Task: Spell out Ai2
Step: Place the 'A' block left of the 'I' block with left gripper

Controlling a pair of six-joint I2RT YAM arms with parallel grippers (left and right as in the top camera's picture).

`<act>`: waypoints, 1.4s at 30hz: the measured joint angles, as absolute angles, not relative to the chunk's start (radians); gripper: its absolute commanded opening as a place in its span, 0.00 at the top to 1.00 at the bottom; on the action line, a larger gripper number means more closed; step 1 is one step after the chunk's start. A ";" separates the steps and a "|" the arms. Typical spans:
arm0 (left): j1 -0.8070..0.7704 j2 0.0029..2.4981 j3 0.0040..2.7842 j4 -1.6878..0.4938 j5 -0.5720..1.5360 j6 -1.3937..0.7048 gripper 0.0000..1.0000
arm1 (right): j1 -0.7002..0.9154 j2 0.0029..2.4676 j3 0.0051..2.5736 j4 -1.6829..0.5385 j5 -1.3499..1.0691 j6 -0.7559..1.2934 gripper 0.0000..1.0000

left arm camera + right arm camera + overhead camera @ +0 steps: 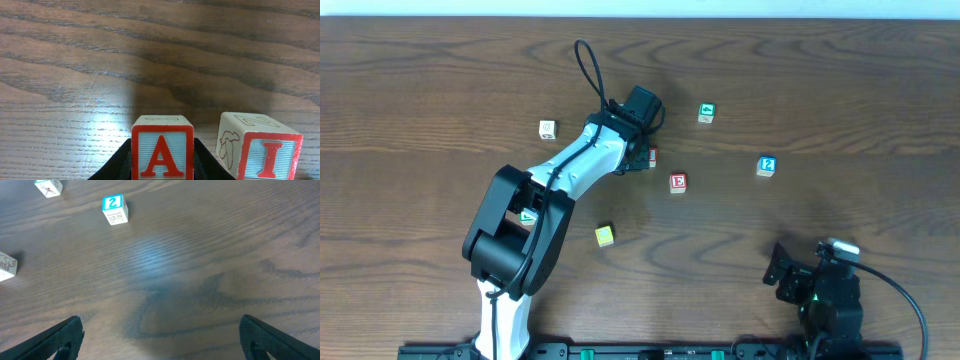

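The red A block (162, 152) sits between the black fingers of my left gripper (162, 167), which is shut on it just above the wood table. The red I block (265, 155) stands close to its right, apart from it. In the overhead view my left gripper (646, 150) covers most of the A block (653, 155), with the I block (678, 183) just beyond. The blue 2 block (766, 166) lies further right and also shows in the right wrist view (115, 209). My right gripper (782, 270) (160, 335) is open and empty near the front right.
A green block (706, 113) lies at the back, a white block (547, 129) at the back left, a yellow block (605, 235) in front, and a green one (528, 216) under the left arm. Two pale blocks (49, 186) (5, 265) show at the right wrist view's left.
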State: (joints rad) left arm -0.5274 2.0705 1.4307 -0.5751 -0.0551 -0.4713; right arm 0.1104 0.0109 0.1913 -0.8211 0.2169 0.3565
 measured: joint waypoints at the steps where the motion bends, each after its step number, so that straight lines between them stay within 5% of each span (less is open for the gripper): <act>1: -0.527 2.070 1.431 -0.575 -0.055 -0.471 0.67 | 0.110 0.011 0.191 -0.821 0.217 0.356 0.01; 3: -0.527 2.070 1.431 -0.576 -0.054 -0.472 0.56 | 0.110 0.011 0.191 -0.821 0.217 0.356 0.01; 7: -0.527 2.070 1.431 -0.579 -0.052 -0.469 0.51 | 0.110 0.011 0.191 -0.821 0.217 0.356 0.01; 18: -0.527 2.071 1.430 -0.579 -0.052 -0.471 0.51 | 0.110 0.011 0.191 -0.821 0.217 0.356 0.01; 28: -0.527 2.071 1.431 -0.574 -0.052 -0.448 0.62 | 0.110 0.011 0.191 -0.821 0.217 0.356 0.01; 34: -0.527 2.071 1.431 -0.568 -0.052 -0.429 0.51 | 0.110 0.011 0.191 -0.821 0.217 0.356 0.01; 42: -0.527 2.071 1.431 -0.555 -0.052 -0.418 0.50 | 0.110 0.011 0.191 -0.821 0.217 0.356 0.01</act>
